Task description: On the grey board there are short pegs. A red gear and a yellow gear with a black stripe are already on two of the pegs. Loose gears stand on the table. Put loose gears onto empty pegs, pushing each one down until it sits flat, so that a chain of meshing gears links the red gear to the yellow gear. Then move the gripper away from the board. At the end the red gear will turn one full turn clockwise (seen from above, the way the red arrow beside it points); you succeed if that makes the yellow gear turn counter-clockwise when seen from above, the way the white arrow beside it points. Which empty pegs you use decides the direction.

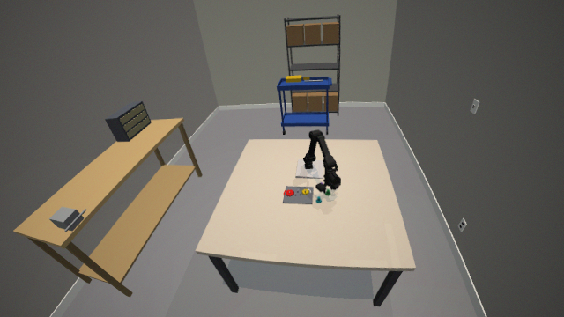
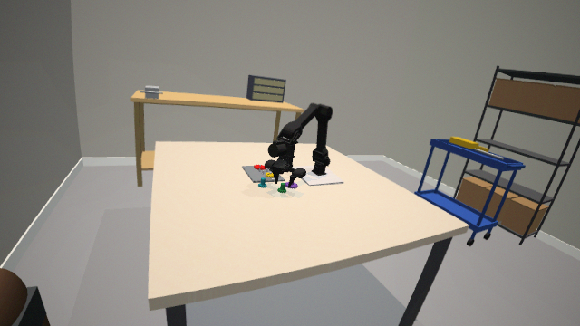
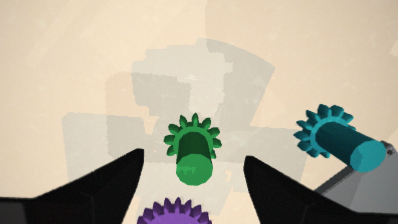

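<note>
The green gear stands upright on the table. My gripper is open above it, and in the wrist view the gear's stem shows between the spread fingertips with gaps on both sides. The purple gear stands close by and is mostly hidden in the top view. The teal gear stands near the grey board. The red gear and yellow gear sit on the board, with small pegs between them.
The arm's white base plate lies behind the board and gears. The table extends around them. A blue cart and a wooden bench stand away from the table.
</note>
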Action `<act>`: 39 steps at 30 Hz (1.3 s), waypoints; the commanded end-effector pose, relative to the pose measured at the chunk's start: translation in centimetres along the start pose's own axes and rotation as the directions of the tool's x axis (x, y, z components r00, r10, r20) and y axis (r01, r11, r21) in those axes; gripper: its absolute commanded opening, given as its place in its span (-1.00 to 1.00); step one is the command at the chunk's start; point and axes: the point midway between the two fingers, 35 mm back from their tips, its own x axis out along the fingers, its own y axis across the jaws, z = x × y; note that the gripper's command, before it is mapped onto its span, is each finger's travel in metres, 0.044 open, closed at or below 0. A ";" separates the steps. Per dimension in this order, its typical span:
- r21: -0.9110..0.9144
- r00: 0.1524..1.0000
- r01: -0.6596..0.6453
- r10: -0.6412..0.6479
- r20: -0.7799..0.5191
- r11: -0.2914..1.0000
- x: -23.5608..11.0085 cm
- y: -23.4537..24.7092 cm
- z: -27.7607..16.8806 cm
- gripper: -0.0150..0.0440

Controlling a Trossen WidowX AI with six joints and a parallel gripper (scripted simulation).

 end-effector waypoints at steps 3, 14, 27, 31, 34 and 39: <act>0.004 1.000 -0.003 0.003 0.000 1.000 0.1 0.1 0.0 0.02; 0.004 1.000 -0.003 0.003 0.000 1.000 0.1 0.1 0.0 -0.49; -0.024 0.998 -0.006 0.008 0.064 1.000 -2.6 1.2 1.6 -0.49; -0.022 0.998 -0.006 0.007 0.060 1.000 -3.4 1.1 1.6 -0.49; -0.021 0.998 -0.006 0.007 0.057 1.000 -4.0 1.1 1.6 -0.49; -0.017 0.999 -0.006 0.006 0.051 1.000 -5.0 1.0 1.6 -0.49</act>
